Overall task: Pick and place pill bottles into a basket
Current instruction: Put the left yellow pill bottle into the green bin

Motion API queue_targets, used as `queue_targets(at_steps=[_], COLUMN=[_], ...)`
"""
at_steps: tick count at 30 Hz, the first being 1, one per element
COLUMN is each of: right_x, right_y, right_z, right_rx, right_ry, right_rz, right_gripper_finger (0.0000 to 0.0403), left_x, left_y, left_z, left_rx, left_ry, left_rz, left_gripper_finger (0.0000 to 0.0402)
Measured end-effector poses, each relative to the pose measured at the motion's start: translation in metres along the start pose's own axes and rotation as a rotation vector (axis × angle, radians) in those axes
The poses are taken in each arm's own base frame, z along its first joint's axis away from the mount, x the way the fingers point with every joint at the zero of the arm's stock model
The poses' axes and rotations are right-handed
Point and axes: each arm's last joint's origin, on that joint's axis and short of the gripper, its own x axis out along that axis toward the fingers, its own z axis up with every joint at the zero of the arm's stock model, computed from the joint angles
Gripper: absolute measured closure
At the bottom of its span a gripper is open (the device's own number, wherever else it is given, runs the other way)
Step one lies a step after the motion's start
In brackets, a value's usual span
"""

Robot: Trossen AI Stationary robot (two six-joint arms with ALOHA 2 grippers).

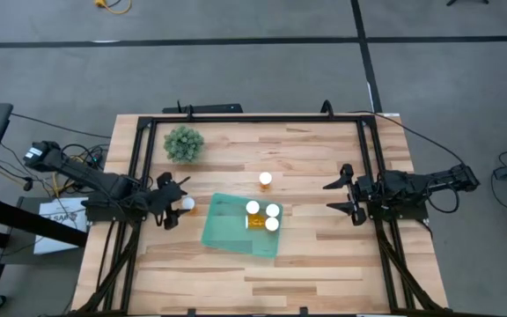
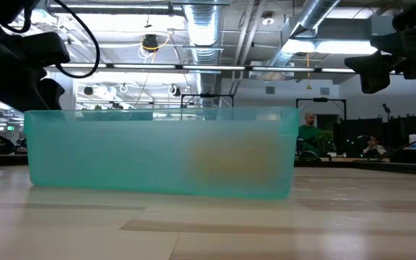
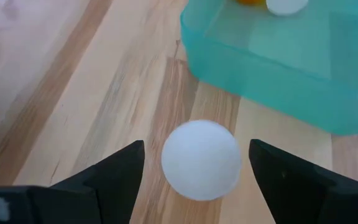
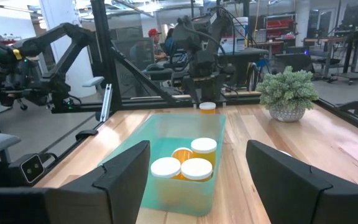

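The teal basket lies mid-table and holds four amber pill bottles with white caps, three standing upright and one lying on its side. One more bottle stands on the wood just beyond the basket's far side. Another bottle stands left of the basket. Its white cap shows between the fingers of my open left gripper, which tips down over it with a gap on each side. At the table's right edge my right gripper hangs open and level, facing the basket.
A small bushy green plant in a pot stands at the far left of the table. A black frame runs along the table's far, left and right edges. Bare wood lies in front of the basket. People sit in the room beyond.
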Motion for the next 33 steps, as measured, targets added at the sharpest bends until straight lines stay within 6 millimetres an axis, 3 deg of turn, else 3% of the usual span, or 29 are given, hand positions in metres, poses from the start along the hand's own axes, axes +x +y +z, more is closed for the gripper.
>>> queue_targets(at_steps=[18, 33], right_x=[0.0, 0.0], right_y=[0.0, 0.0], right_z=[0.0, 0.0], right_rx=[0.0, 0.0], right_ry=[0.0, 0.0], right_rz=[0.0, 0.0], right_gripper_finger=[0.0143, 0.0143], left_x=[0.0087, 0.0089], left_y=[-0.0027, -0.0046], left_z=[-0.0033, -0.0003], left_rx=[0.03, 0.022], left_ry=[0.068, 0.039], left_rz=[0.023, 0.003], left_gripper_finger=[0.0118, 0.0212])
